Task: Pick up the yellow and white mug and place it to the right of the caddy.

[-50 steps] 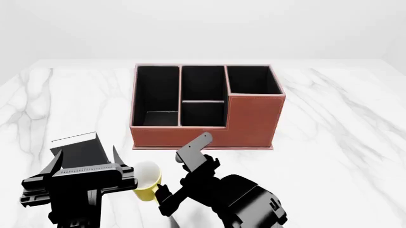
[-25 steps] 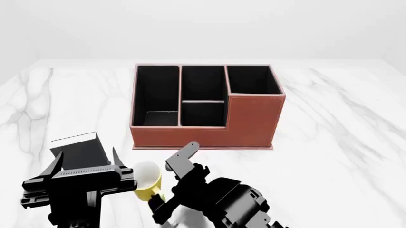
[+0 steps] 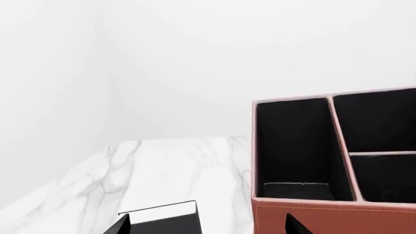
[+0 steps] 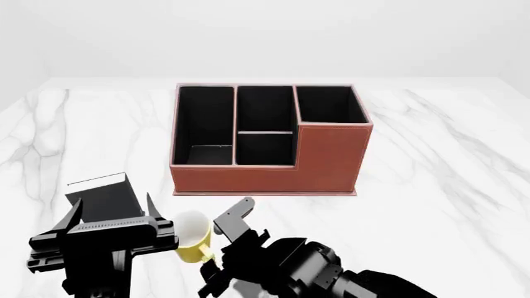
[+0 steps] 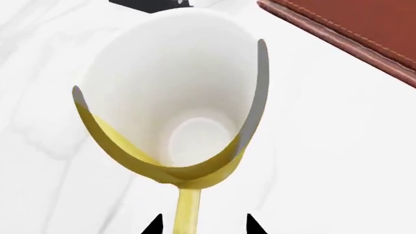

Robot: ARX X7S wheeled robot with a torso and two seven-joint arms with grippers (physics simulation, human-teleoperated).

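Right now the right gripper sits just in front of the caddy, at the yellow and white mug, which stands upright on the marble table near the caddy's front left corner. Right wrist view: two dark fingertips straddle the mug's handle, spread apart, nothing clamped yet.

Risk, as a guess: closing off-centre on the thin handle could twist or tip the mug, or it swings once lifted. The lift path to the caddy's right side runs along its front wall; carrying low could clip it.

Left gripper hangs just left of the mug, fingers parted, empty, and could get bumped. A small black box sits left of the caddy's front, clear of the route.
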